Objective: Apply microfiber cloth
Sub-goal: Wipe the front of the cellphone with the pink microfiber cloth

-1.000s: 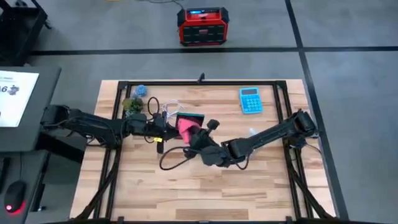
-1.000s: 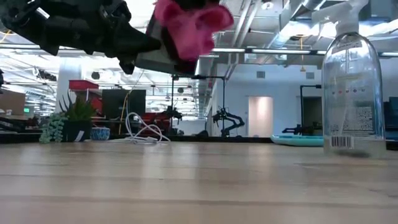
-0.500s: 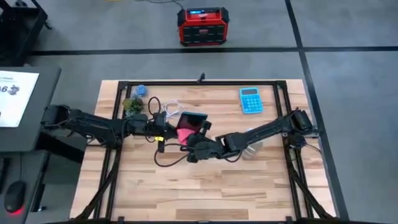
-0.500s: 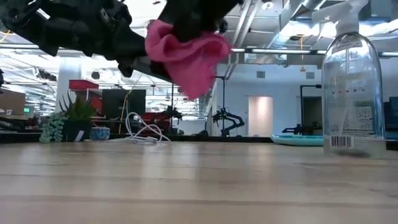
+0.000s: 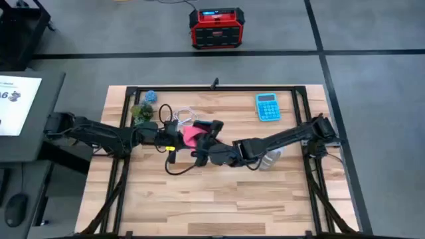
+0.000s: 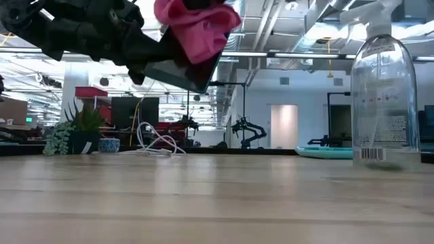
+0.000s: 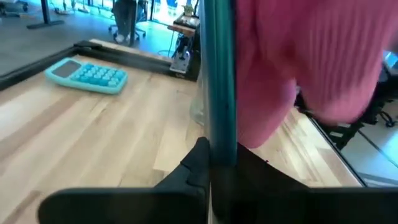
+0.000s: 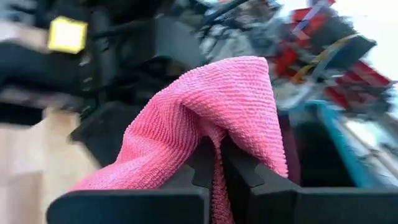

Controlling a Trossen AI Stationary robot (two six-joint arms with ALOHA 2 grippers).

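High view is showing both arms meeting near the centre of the frame: the left gripper (image 5: 174,135) is holding a dark phone with a teal edge (image 5: 204,126) off the table (image 5: 219,199), and the right gripper (image 5: 201,141) is pressing the microfiber cloth (image 5: 191,135) against it. In the right wrist view the right fingers (image 8: 205,163) are pinching a fold of the pink cloth (image 8: 205,118) tightly between them. In the left wrist view the left fingers (image 7: 199,165) are clamping the phone's (image 7: 219,81) thin edge, with the cloth (image 7: 311,56) bunching on its right face. In the low view, at the upper centre of the frame, the cloth (image 6: 193,27) is draping over the tilted phone (image 6: 176,71), well above the wood.

The main risk, as I judge it, is the phone twisting or slipping out, because the left jaws are gripping only a narrow edge while the right arm is pushing sideways on it. The cloth could also be sliding out of its small pinch and dropping. The white cable (image 5: 184,114) is lying near both wrists and could be snagging, and the spray bottle (image 5: 269,158), beside the right forearm, could be getting knocked over.
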